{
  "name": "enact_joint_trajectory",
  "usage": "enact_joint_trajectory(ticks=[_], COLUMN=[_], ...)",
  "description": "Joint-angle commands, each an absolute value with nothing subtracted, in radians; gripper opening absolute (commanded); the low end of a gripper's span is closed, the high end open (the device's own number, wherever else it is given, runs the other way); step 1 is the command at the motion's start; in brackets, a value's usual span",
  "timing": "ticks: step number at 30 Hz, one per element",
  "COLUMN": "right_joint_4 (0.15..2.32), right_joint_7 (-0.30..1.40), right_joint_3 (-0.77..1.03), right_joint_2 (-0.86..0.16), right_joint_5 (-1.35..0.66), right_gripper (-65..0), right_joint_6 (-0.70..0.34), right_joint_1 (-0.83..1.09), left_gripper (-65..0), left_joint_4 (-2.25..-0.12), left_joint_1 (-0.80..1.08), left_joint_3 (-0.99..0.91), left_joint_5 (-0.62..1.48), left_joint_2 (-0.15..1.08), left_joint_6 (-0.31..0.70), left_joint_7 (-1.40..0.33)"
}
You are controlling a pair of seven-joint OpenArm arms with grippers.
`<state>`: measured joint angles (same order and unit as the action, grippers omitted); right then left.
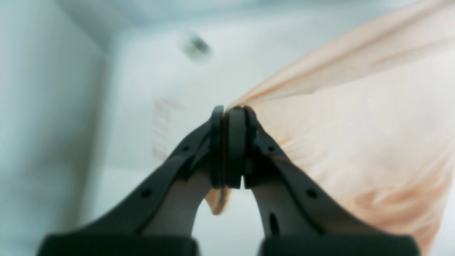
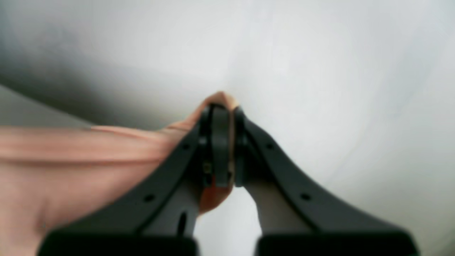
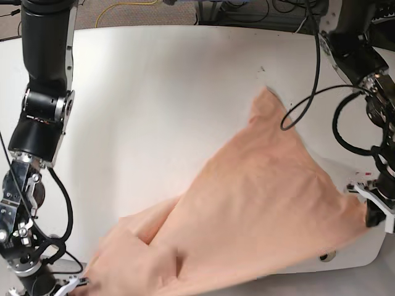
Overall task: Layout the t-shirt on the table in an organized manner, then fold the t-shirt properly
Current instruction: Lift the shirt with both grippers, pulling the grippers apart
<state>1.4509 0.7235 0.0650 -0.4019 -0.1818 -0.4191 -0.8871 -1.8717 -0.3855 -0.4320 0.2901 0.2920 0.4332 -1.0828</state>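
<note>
The peach t-shirt [image 3: 259,203] is stretched in the air above the white table [image 3: 154,92], from the front left to the right edge, with one corner pointing to the back. My left gripper [image 3: 370,216] is shut on a shirt edge at the right; the left wrist view shows its pads [image 1: 236,142] pinching the fabric [image 1: 355,135]. My right gripper [image 3: 77,285] is at the front left corner, shut on another edge; the right wrist view shows the fabric [image 2: 71,153] caught between its pads [image 2: 220,142]. No smiley print shows.
A round grommet hole [image 3: 326,255] lies near the table's front right edge, under the shirt's hem. It also shows blurred in the left wrist view [image 1: 197,46], beside a red dashed mark [image 1: 161,124]. Cables [image 3: 308,92] hang from the right arm over the table.
</note>
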Motion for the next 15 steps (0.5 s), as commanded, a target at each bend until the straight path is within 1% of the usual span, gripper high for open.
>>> enact_joint_trajectory(ticks=[1, 3, 9, 15], right_joint_4=[1.443, 1.428, 1.385, 1.382], right_joint_7=[0.694, 0.696, 0.696, 0.705], right_joint_3=[0.061, 0.045, 0.008, -0.021], right_joint_2=[-0.418, -0.427, -0.443, -0.452], right_joint_5=[-0.17, -0.17, -0.17, -0.17], right_gripper=[-64.8, -64.8, -64.8, -64.8], right_joint_6=[-0.433, -0.452, -0.463, -0.463], right_joint_1=[-1.01, -1.056, -1.165, -1.224], left_gripper=[-65.0, -65.0, -65.0, -65.0], left_joint_4=[-1.89, -1.886, -1.882, -1.882], left_joint_1=[-0.481, -0.538, -0.72, -0.854], left_joint_3=[-0.435, -0.432, -0.36, -0.323], left_joint_5=[0.28, 0.28, 0.28, 0.28], left_joint_2=[0.335, 0.349, 0.392, 0.395], left_joint_6=[0.429, 0.43, 0.43, 0.43], left_joint_7=[-1.067, -1.067, -1.067, -1.069])
